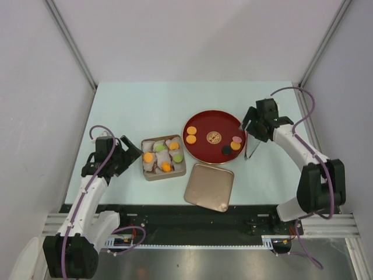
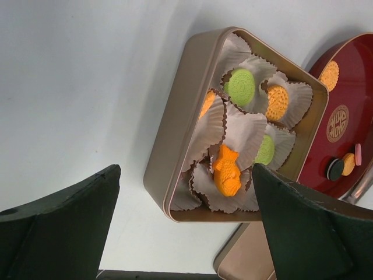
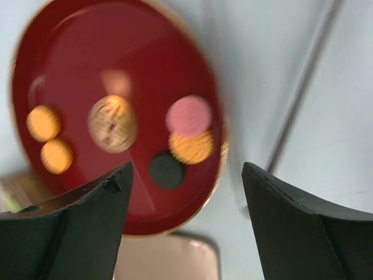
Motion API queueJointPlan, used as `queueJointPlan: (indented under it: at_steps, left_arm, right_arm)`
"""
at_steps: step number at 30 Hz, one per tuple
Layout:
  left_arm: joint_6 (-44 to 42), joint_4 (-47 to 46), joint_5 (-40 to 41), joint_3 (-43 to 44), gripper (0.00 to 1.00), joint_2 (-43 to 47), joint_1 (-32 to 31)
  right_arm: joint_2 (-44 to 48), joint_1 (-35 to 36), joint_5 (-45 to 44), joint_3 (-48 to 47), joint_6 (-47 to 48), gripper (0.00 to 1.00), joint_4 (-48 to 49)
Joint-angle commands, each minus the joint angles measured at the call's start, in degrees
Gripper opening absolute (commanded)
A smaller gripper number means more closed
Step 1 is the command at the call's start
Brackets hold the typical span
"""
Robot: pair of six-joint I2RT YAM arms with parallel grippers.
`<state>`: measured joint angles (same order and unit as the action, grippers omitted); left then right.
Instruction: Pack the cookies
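step: right arm to lift next cookie off plate [image 1: 201, 121] | right gripper [image 3: 186, 170] spread, empty, over plate's right rim | left gripper [image 2: 186, 169] spread, empty, by tin [image 2: 175, 146] | cookies [image 1: 191, 135]: five in tin, five on plate | tip: straddle black cookie [image 3: 167, 170] squarely, clear of touching pink cookie [image 3: 189, 115] and orange one

The left gripper [image 1: 132, 154] hangs at the near left, fingers wide apart. The right gripper [image 1: 249, 129] hangs farther right, fingers parted and empty.
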<state>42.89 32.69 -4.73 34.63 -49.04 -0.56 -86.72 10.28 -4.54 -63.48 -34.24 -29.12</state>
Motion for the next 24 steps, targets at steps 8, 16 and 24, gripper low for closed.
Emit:
queueJointPlan:
  at_steps: [8, 16, 24]
  left_arm:
    - [-3.0, 0.3, 0.6, 2.6, 1.00, 2.0, 0.4]
    - [-3.2, -1.5, 0.5, 0.9, 1.00, 3.5, 0.3]
    - [-3.2, -2.5, -0.3, 0.0, 1.00, 2.2, 0.3]
  right_arm:
    - [19.5, 18.8, -9.3, 15.3, -3.3, 0.70, -2.7]
    - [26.7, 31.5, -14.1, 24.2, -14.3, 0.57, -6.3]
    - [19.7, 37.7, -14.3, 26.7, -18.4, 0.52, -4.9]
